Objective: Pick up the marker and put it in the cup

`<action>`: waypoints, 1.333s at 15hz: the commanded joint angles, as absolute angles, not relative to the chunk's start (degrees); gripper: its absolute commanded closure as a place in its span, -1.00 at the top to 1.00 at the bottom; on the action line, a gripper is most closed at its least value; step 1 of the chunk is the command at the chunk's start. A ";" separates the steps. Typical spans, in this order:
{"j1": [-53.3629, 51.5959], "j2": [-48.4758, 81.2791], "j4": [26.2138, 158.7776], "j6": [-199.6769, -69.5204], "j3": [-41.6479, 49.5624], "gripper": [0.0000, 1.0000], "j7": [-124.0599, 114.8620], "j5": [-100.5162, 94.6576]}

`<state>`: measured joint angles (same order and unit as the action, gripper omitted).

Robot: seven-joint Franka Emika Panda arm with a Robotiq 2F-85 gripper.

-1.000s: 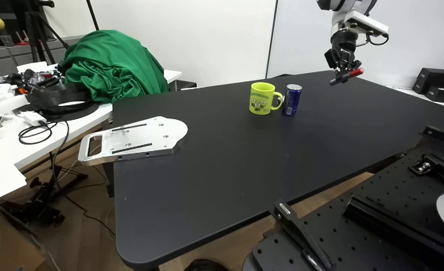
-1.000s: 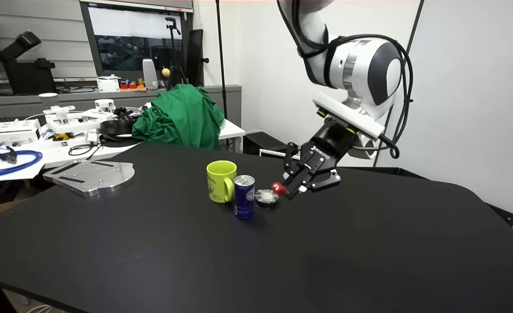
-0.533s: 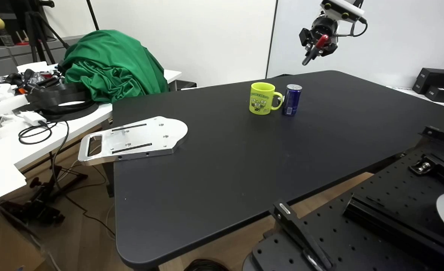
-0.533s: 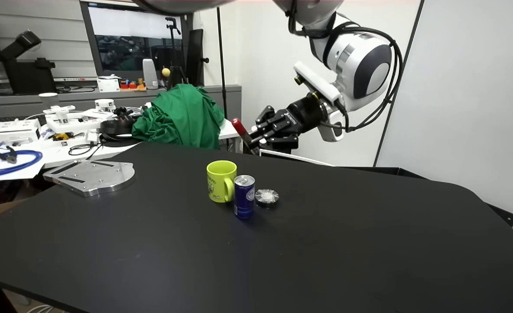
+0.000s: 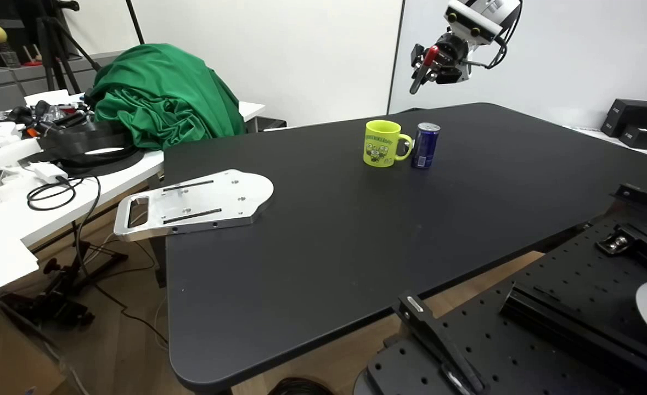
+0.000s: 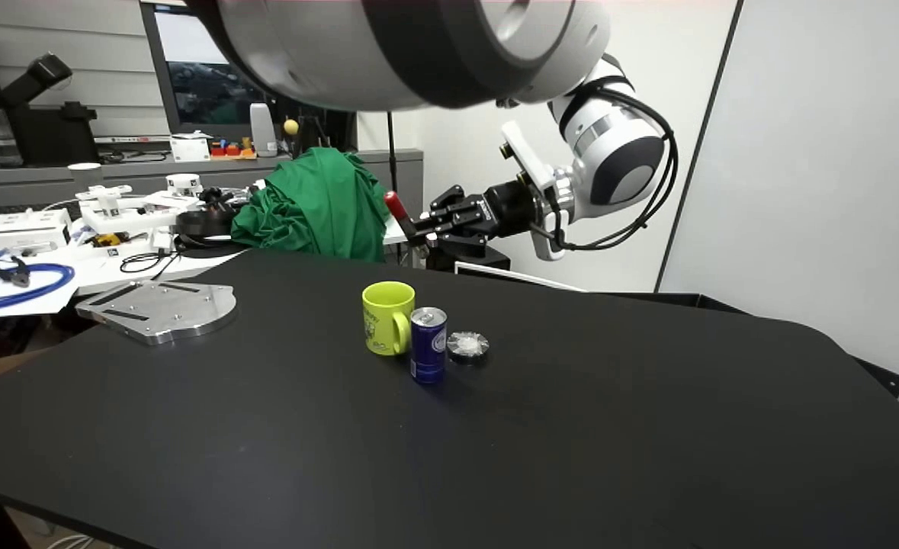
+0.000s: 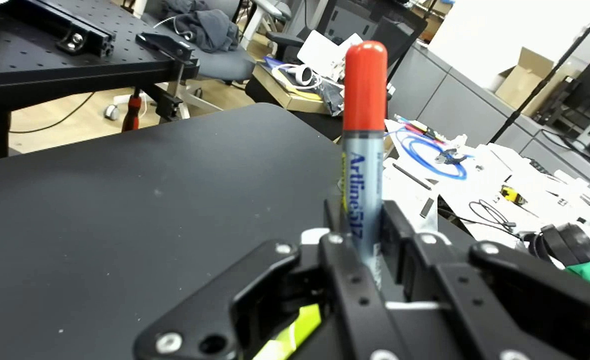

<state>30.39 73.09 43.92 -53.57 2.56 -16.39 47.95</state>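
Observation:
My gripper (image 5: 425, 70) is shut on the marker and holds it high above the table, up and right of the cup in this exterior view. The marker (image 7: 365, 90) has a red end up and a grey lettered body between the fingertips (image 7: 361, 220) in the wrist view; its lower part is hidden by the fingers. It leans with the red end (image 6: 396, 206) up and left in an exterior view. The yellow-green cup (image 5: 378, 147) stands upright on the table, handle toward the can; it also shows in an exterior view (image 6: 380, 320). A bit of yellow-green (image 7: 295, 330) shows between the gripper links.
A blue can (image 6: 428, 351) stands close beside the cup's handle. A low round item with clear wrap (image 6: 468, 345) lies beside the can. A metal plate (image 5: 208, 200) lies at the table's edge, near a green cloth (image 5: 164, 93) on a side table.
My gripper has risen and moved left in both exterior views, carrying the marker. The marker has turned from nearly level to steeper, red end up. Cup and can have not moved.

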 commanded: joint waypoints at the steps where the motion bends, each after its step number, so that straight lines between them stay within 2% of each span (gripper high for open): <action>1: 30.89 79.15 36.81 -52.74 0.75 -0.89 -21.35 50.63; 13: 31.14 86.59 32.64 -56.66 -1.76 -0.89 -20.39 55.97; 15: 31.24 84.08 37.89 -59.31 -1.76 -0.89 -20.51 56.14; 20: 31.04 84.29 37.79 -62.40 -2.24 -0.89 -23.82 57.64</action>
<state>30.55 84.29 38.20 -61.21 -1.08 -19.53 56.29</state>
